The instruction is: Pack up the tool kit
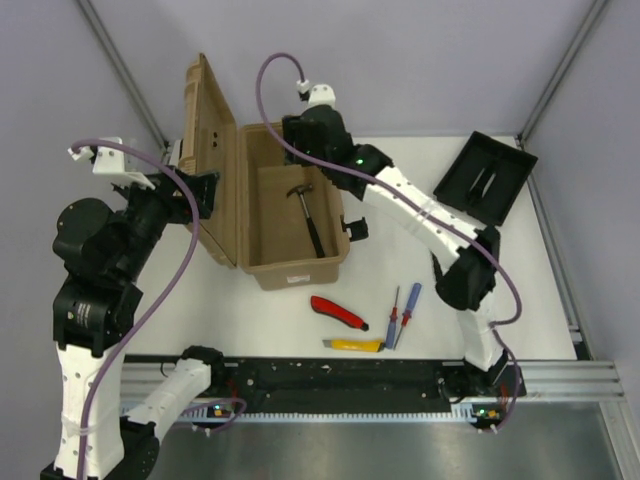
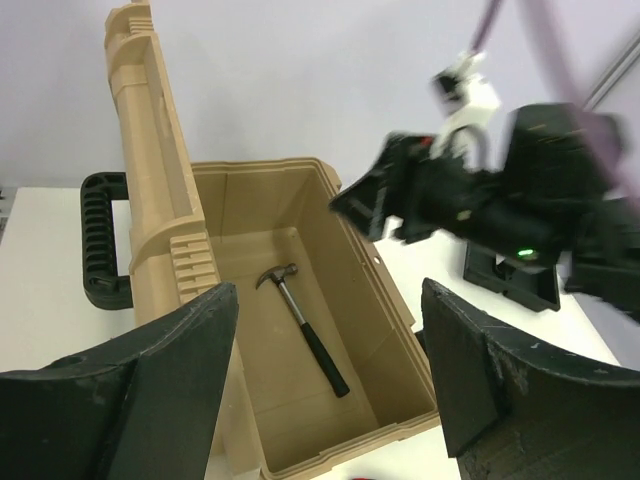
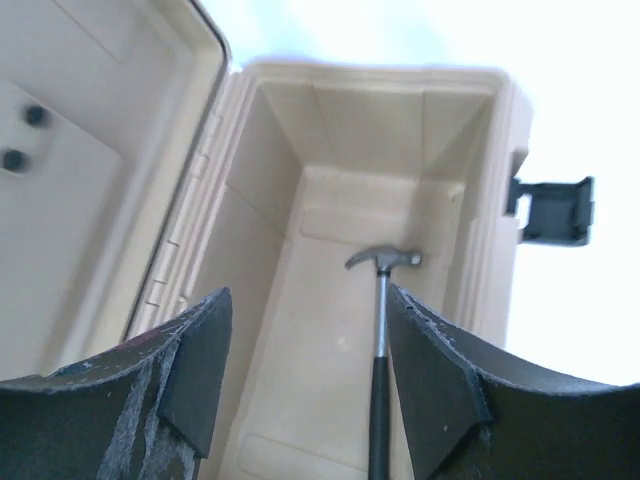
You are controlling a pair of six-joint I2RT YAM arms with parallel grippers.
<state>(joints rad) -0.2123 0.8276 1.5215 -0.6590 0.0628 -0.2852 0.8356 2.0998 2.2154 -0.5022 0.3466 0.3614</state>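
Observation:
The tan ribbed toolbox (image 1: 290, 262) stands open with its lid (image 1: 208, 160) raised to the left. The black hammer (image 1: 309, 217) lies on the box floor, also seen in the left wrist view (image 2: 305, 332) and the right wrist view (image 3: 381, 330). A red utility knife (image 1: 338, 312), a yellow utility knife (image 1: 355, 345), and two blue screwdrivers (image 1: 407, 313) lie on the table in front of the box. My right gripper (image 3: 305, 375) is open and empty above the box's far end. My left gripper (image 2: 330, 385) is open and empty by the lid.
A shallow black divided tray (image 1: 487, 177) lies tilted at the back right of the table. A black latch (image 1: 356, 228) hangs on the box's right wall. The black handle (image 2: 105, 240) sits on the lid's outer side. A black rail (image 1: 340, 385) runs along the near edge.

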